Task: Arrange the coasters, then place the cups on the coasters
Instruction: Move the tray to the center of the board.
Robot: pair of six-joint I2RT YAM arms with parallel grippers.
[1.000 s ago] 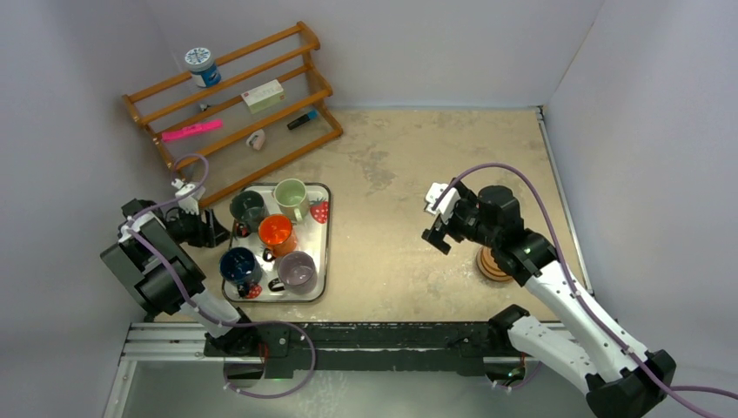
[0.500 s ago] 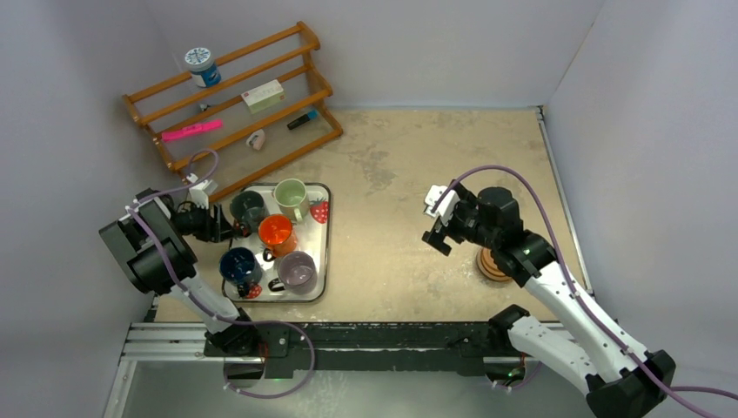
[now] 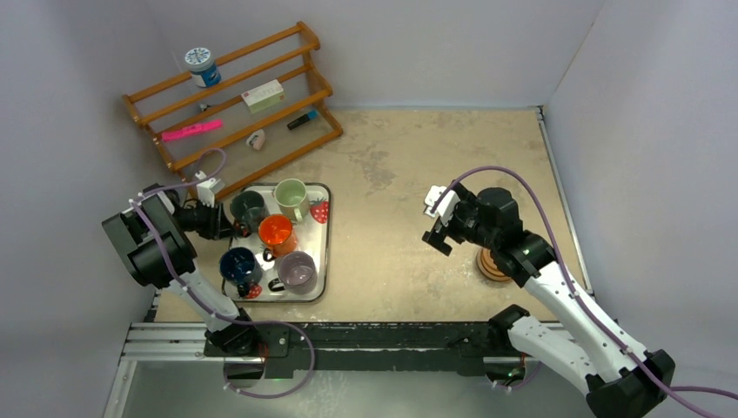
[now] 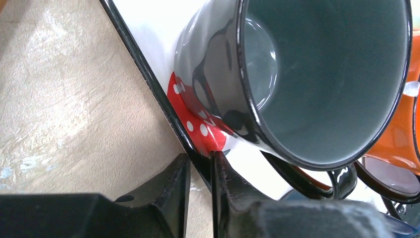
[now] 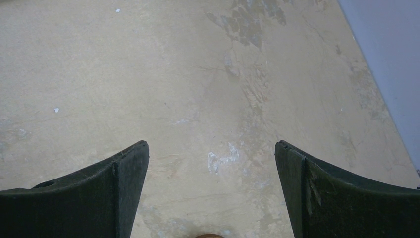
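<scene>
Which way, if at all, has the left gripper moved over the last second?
Yes. The left gripper has moved right in the top view, closing on the tray, whose left rim it now pinches.

5 cups [image 3: 277,233] on tray [image 3: 315,246], coasters [image 3: 491,268] well right

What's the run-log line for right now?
left pincer: shut on tray rim | right pincer: open above table | cups: five on tray | coasters: stacked, apart from tray
</scene>
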